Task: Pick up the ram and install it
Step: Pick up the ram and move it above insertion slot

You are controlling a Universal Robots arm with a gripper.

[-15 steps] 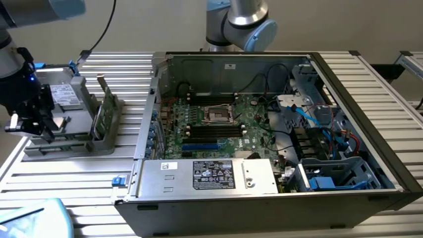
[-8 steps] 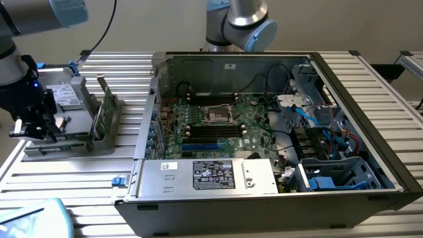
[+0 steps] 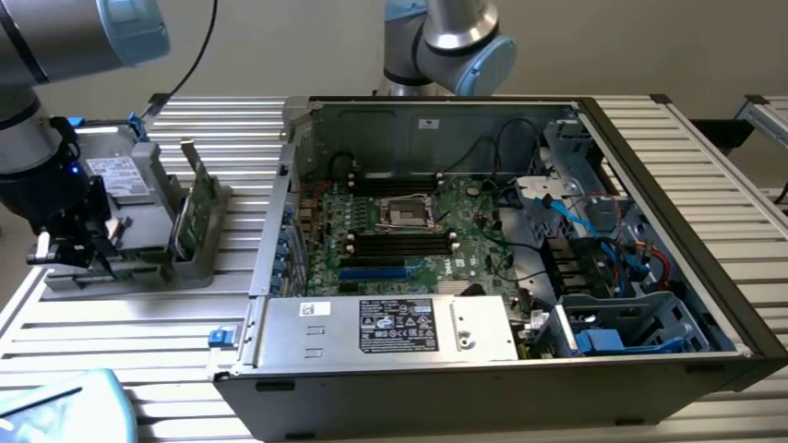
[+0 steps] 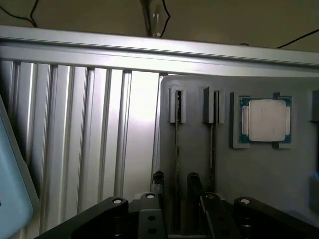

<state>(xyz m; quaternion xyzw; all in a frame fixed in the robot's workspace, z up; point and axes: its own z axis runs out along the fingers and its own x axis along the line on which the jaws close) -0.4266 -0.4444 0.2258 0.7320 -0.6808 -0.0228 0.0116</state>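
Observation:
Two green ram sticks stand on edge in a grey holder [image 3: 161, 269] at the exterior view's left. The nearer ram [image 3: 187, 208] shows edge-on in the wrist view as a thin ram stick [image 4: 177, 149], with a second stick [image 4: 212, 149] in the slot beside it. My gripper [image 3: 77, 251] hangs low at the holder's end. In the wrist view the gripper [image 4: 176, 183] is open. Its two dark fingers [image 4: 158, 181] stand on either side of the first stick's line, with a gap to it. Nothing is held.
On the holder [image 4: 259, 174] also sit a square silver processor [image 4: 266, 119] and a grey labelled drive [image 3: 117, 173]. The open computer case [image 3: 689, 212] fills the middle of the slatted table, with black memory slots [image 3: 397, 242] on its motherboard. A second arm [image 3: 449, 41] stands behind it.

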